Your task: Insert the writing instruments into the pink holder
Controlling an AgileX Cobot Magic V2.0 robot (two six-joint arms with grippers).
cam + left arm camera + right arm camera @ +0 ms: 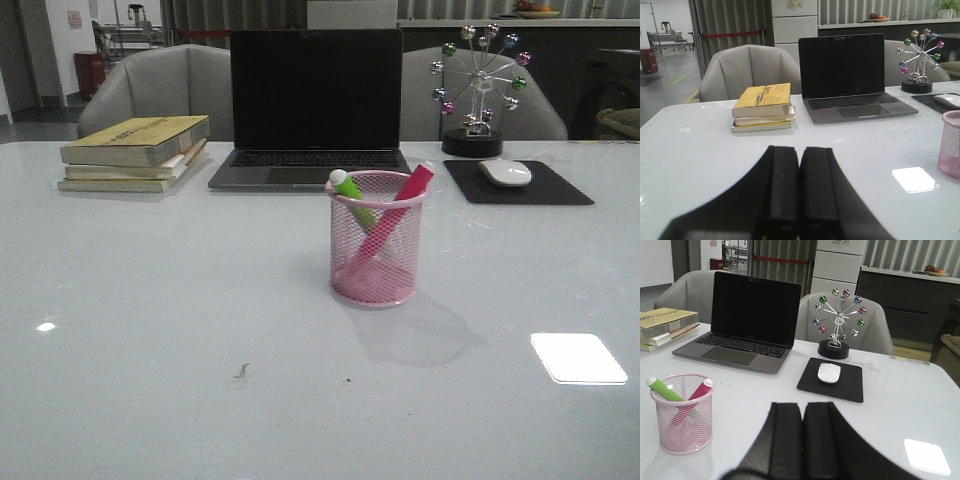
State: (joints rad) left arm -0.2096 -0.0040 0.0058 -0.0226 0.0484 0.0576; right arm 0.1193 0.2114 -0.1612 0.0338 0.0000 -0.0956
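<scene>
Highlighters: the green highlighter (352, 193) and the pink highlighter (400, 205) are both standing slanted inside the pink mesh holder (377, 262), crossing each other, tops poking above the rim.
Left gripper (799, 192): fingers are pressing together with nothing between them, hanging above the white table (700, 165), well apart from the holder at the far edge of its wrist view.
Right gripper (802, 440): fingers are likewise closing on nothing, sitting near the holder but not touching it.
Holder position: standing upright near the table's middle, in front of the laptop (313, 105).
Surroundings: stack of books (135, 152) lying beside the laptop; computer mouse (505, 172) resting on a black mouse pad (518, 184); ferris-wheel ornament (478, 90) standing behind it.
Progress: judging by both markers sitting in the cup, insertion is looking complete.
Risk: the light mesh cup is probably tipping easily, so an arm sweeping past the leaning tops could be knocking it over and spilling both markers.
</scene>
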